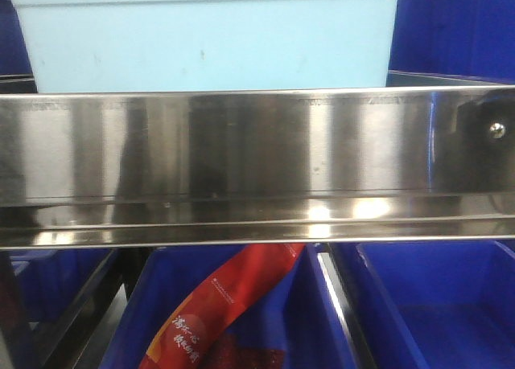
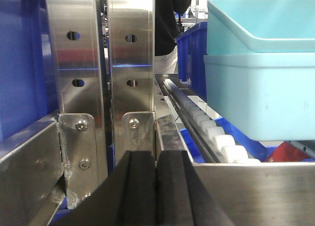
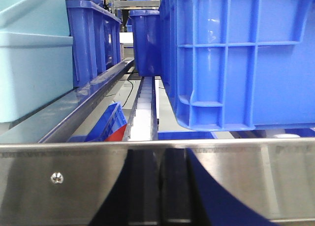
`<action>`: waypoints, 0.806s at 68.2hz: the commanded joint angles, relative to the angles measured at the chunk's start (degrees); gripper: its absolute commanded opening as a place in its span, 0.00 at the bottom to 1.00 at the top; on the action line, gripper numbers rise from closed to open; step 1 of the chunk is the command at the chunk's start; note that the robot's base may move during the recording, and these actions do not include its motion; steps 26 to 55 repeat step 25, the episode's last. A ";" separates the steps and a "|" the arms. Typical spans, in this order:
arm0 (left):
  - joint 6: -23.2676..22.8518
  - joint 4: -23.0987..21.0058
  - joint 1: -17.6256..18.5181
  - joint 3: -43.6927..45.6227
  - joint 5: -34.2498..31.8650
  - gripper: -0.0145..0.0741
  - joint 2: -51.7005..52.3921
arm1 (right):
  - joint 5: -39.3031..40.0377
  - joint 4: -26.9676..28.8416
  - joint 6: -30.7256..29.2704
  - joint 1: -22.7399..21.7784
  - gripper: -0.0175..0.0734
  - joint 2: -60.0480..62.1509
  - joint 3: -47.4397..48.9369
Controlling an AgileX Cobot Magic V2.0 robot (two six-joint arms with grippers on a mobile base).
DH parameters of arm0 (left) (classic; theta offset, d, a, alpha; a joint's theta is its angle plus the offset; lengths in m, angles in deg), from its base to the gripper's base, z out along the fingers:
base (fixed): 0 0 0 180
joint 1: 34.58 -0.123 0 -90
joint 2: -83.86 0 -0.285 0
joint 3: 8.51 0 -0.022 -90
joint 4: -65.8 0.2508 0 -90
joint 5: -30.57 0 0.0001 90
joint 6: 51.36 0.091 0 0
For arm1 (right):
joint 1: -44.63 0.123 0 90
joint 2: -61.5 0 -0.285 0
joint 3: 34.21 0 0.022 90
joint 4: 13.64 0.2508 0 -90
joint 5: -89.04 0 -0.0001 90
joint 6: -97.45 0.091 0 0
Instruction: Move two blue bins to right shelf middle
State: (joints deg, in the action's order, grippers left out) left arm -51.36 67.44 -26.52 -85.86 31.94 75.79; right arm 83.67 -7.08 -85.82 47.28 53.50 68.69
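Two pale blue bins stand nested, one inside the other point(image 2: 261, 93), on the steel rack level just behind its mirror-like front rail point(image 1: 257, 160). In the front view the bin point(image 1: 209, 39) fills the top, resting above the rail. In the right wrist view it is at the far left point(image 3: 29, 68). My left gripper point(image 2: 156, 186) is shut and empty, its black pads pressed together, low in front of the rail and left of the bins. My right gripper shows low in front of the rail, fingers together, holding nothing.
A large royal-blue crate point(image 3: 236, 58) sits on the same level right of the bins, with more crates behind. White roller tracks point(image 2: 216, 132) run back. Perforated uprights point(image 2: 74, 63) stand at the left. A lower crate holds a red packet point(image 1: 217, 313). A person point(image 2: 170, 19) stands behind.
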 commanded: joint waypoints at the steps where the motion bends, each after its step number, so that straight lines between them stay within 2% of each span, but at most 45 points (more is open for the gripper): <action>1: -0.47 0.08 -0.08 0.14 -1.00 0.04 0.28 | 1.43 0.30 -0.24 -0.27 0.01 0.21 -0.12; 55: -0.47 0.08 -0.08 0.14 -1.00 0.04 0.28 | 1.43 0.30 -0.24 -0.27 0.01 0.21 -0.12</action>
